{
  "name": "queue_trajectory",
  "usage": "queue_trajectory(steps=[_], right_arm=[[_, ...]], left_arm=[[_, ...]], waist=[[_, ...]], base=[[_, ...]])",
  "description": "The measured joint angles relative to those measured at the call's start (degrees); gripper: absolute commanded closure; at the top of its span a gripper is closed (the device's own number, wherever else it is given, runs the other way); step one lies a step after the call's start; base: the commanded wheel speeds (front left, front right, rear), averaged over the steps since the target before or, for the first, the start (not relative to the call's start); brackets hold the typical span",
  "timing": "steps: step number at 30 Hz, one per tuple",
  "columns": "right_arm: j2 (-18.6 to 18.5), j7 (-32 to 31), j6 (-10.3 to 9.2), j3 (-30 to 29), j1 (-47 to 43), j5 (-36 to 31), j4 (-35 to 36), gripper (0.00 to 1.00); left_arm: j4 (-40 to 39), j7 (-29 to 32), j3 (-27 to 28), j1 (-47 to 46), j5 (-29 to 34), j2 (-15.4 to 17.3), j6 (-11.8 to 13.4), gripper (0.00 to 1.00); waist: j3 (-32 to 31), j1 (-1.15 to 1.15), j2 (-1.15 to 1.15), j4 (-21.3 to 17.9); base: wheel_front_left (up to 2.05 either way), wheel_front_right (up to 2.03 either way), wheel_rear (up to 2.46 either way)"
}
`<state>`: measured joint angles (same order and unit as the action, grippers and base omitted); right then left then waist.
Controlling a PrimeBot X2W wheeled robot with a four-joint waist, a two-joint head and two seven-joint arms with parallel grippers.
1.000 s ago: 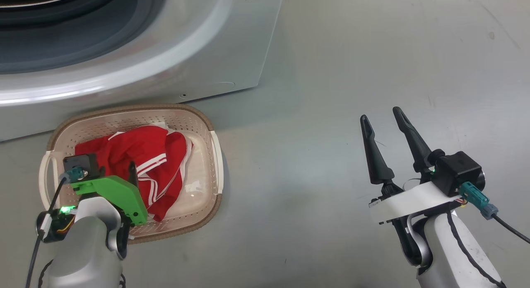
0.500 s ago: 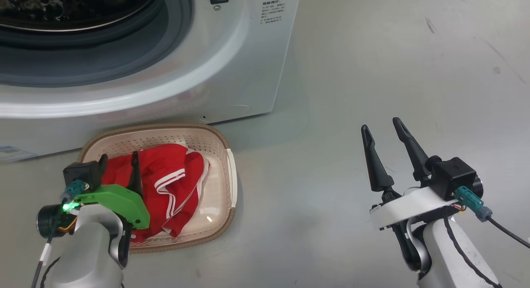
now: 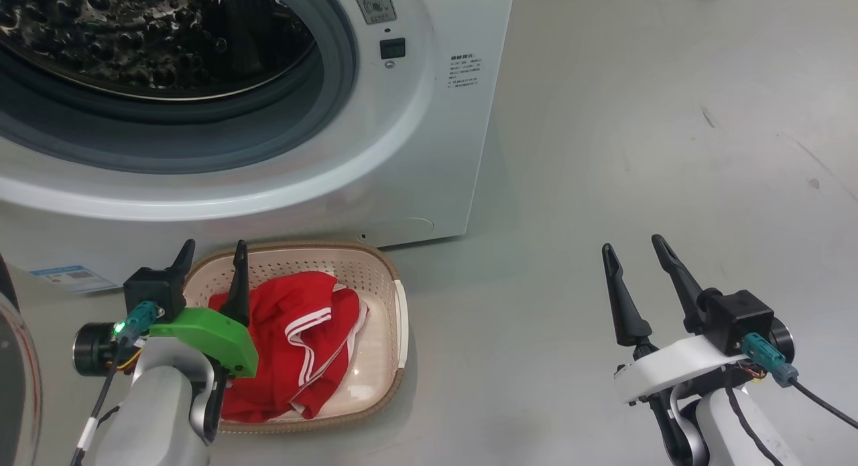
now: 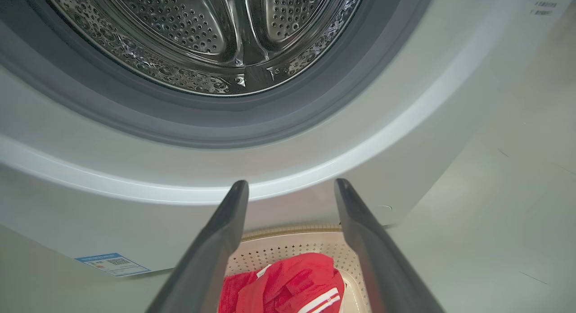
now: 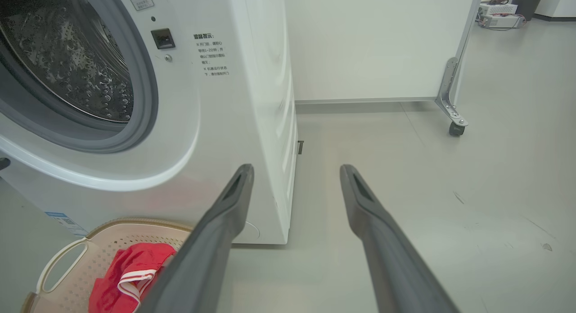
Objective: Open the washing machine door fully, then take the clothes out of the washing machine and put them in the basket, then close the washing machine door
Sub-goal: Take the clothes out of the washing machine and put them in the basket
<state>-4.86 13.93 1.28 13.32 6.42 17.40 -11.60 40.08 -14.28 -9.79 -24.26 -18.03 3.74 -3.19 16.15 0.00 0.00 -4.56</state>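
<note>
Landmark: washing machine point(image 3: 429, 151), standing on the floor point(image 3: 603, 151).
Basket point(image 3: 322, 245): on the floor just before the machine's front, beneath its opening.
Clothes point(image 3: 295, 345): in the basket, heaped toward its left half.
Left gripper point(image 3: 214, 245): above the basket's left end, fingers pointing at the machine's front.
Right gripper point(image 3: 631, 243): over bare floor, well out past the machine's right corner, apart from the basket.

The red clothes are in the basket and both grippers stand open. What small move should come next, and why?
Probably swing the left gripper toward the washing machine door at its left, to begin closing it. The clothes lie in the basket, the visible part of the drum shows no garment, and its fingers hold nothing.
</note>
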Motion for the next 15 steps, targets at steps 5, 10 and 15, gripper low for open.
queue_trajectory(steps=[5,10,15], right_arm=[[-0.2,0.0,-0.65,-0.2,-1.3,0.0,-0.3,0.0],[-0.5,0.0,-0.97,-0.4,-3.0,0.0,-0.8,0.0],[-0.7,0.0,-1.45,-1.1,-3.9,0.0,-0.8,0.0]], left_arm=[[-3.5,0.0,0.1,2.5,1.0,0.2,1.1,0.0],[-7.2,0.0,0.5,5.4,1.6,0.3,2.0,0.0],[-11.5,-0.1,1.0,8.5,2.1,0.3,3.6,0.0]], waist=[[-2.8,0.0,0.0,0.8],[-5.5,0.0,0.0,1.5],[-7.9,0.0,0.0,1.9]], base=[[0.0,0.0,0.0],[0.0,0.0,0.0],[0.0,0.0,0.0]])
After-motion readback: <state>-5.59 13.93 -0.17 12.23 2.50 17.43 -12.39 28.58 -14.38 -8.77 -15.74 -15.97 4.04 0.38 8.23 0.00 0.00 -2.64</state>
